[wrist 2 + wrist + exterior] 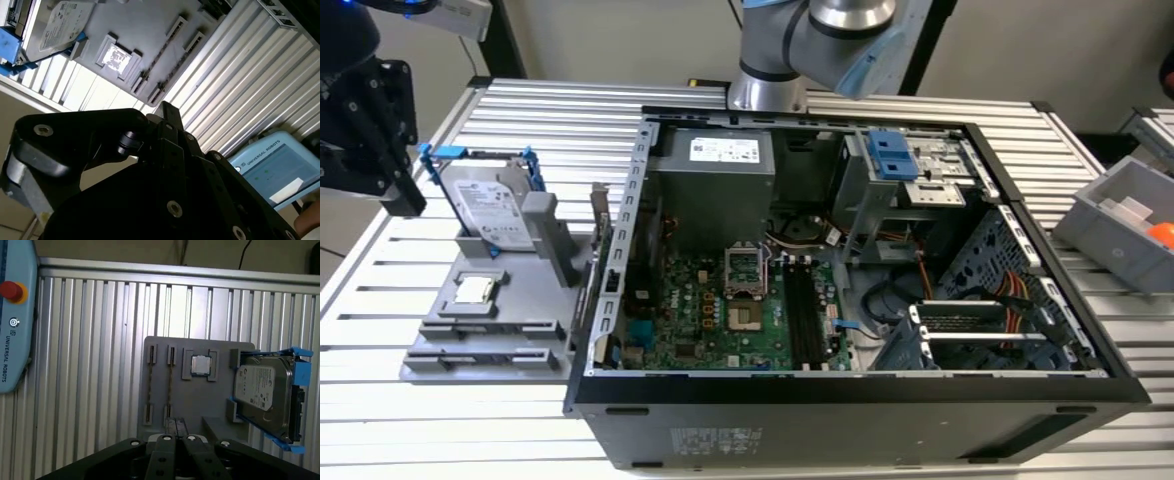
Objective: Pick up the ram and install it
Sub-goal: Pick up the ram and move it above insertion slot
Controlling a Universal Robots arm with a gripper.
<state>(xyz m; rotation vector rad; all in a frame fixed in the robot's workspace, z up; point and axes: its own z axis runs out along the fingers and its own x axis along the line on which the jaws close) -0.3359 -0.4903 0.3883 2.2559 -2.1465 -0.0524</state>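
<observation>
The claw [176, 429] has its fingers pressed together with nothing between them. It hangs above the table [100, 365], clear of the grey tray [200, 400]. That is the first hazard: a claw closed like this cannot straddle the ram [170, 385]. Lowered as it is, the tips would strike the thin top edge and could chip the board or tip it in its holder.

The ram stands on edge, so it offers only a narrow line to pinch — a small sideways error could land a finger on top of it or send it down the wrong face. A second stick [150, 385] stands just beside it in the parallel slot, and a spread finger could catch that one instead. A tilted grip would also matter at the install, since the sockets [803, 320] inside the case [854, 392] look tight. A skewed stick could jam or bend there.

The ram lies below and ahead of the claw, apart from it, and roughly in line with the fingertips in the first wrist view. Beyond it on the tray sits the chip [201, 365], then the drive [262, 390] in its blue bracket. In the exterior view the tray lies at the exterior view's left, beside the open case.
</observation>
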